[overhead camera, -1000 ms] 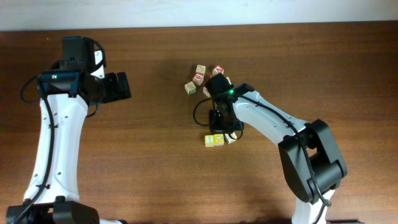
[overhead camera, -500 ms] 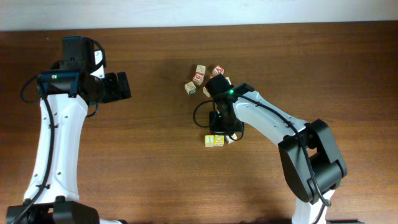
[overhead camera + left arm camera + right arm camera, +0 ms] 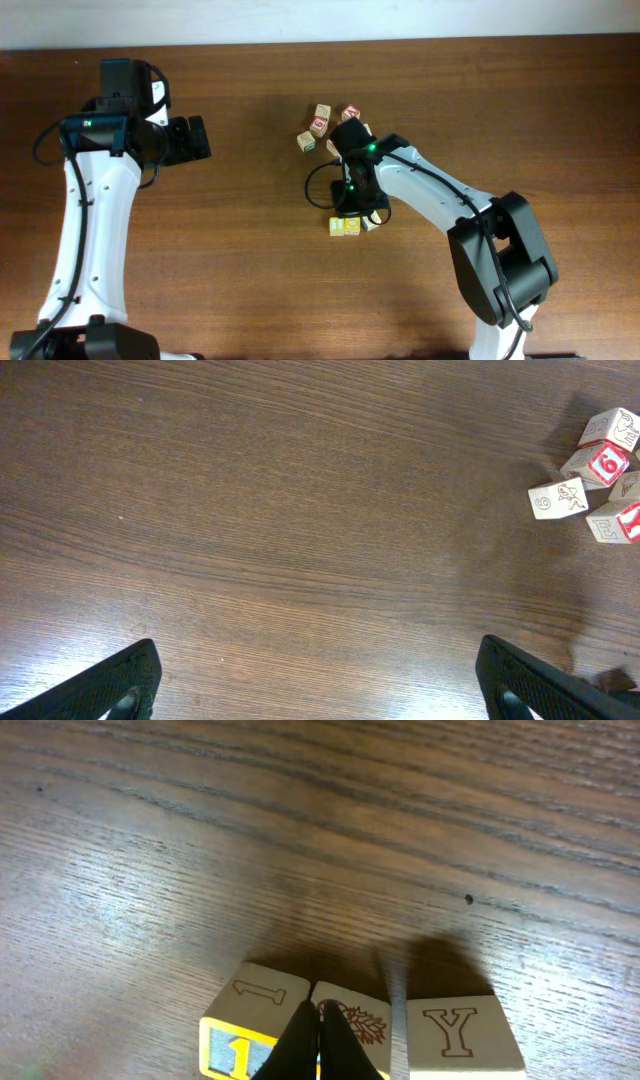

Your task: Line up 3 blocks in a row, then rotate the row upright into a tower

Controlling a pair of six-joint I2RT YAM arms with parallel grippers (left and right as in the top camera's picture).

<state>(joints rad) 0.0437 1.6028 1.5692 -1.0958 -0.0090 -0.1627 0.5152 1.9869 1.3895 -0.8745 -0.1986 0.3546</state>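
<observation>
While the right gripper [image 3: 320, 1042] has its fingers pressed flat together, pinching nothing, the closed tip sits over the near edge of the tree-print block [image 3: 362, 1025], right at the seam with its neighbour. Whether it is truly touching the wood, I cannot tell from the wrist view. That tree-print block is the middle of the 3 blocks [image 3: 346, 226], lined up in a tight row: the 1 block [image 3: 255, 1005] with its yellow face touches it on one side, and the pale Y block [image 3: 462, 1032] sits just beside it on the other with a thin gap.

Looks like a nudge-to-turn step, closed fingers used as a poker. Next call, I'd say: open the right gripper and move it off to the right, without shoving the 3 blocks along.

Further out, the spare cubes [image 3: 598, 460] cluster beyond the tree-print block, and well apart from it the left gripper [image 3: 318, 650] hangs over bare table [image 3: 250, 510], jaws spread wide.
</observation>
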